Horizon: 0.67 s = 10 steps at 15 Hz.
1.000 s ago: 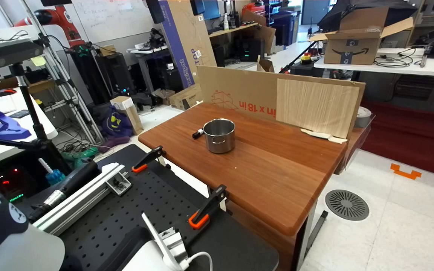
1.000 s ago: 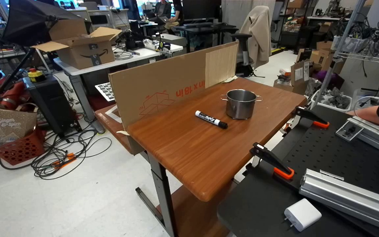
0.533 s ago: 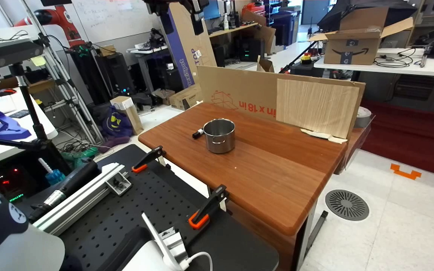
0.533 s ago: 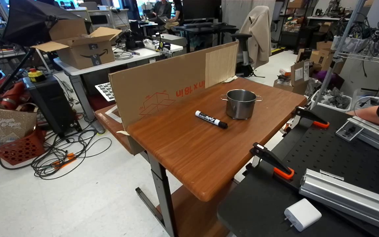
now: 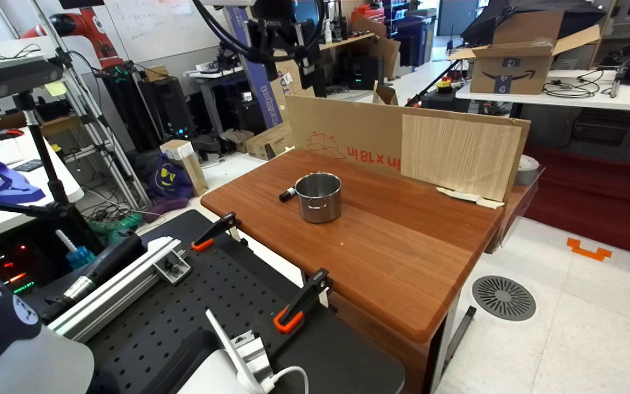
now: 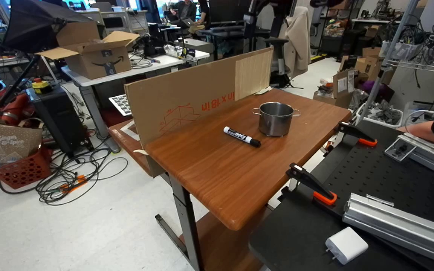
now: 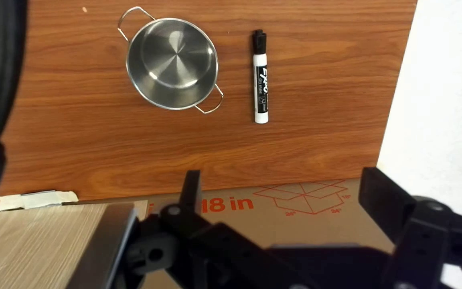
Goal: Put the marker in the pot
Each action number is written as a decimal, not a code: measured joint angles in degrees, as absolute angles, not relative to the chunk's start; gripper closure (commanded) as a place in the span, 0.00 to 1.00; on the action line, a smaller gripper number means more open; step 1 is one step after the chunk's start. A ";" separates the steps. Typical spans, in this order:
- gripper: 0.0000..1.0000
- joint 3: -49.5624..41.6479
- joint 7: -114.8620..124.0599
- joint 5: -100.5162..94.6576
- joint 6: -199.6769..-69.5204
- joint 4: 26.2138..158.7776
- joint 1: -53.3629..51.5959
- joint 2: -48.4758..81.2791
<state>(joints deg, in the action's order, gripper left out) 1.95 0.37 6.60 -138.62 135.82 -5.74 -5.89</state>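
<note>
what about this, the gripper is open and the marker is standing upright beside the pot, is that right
Not quite: the marker lies on its side beside the pot, not upright, as the wrist view shows. The gripper is indeed open.

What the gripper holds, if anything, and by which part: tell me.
Nothing is held: the gripper is open and empty, and the marker lies on the table beside the pot.

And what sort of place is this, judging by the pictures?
Most likely a robotics lab: an exterior view shows a red robot arm, a whiteboard and a stereo camera.
</note>
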 measured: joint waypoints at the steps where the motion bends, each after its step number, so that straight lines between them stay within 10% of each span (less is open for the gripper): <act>1: 0.00 2.13 1.14 6.60 -139.03 134.63 -5.74 -3.79; 10: 0.00 3.85 6.43 6.57 -141.08 124.56 -6.11 14.36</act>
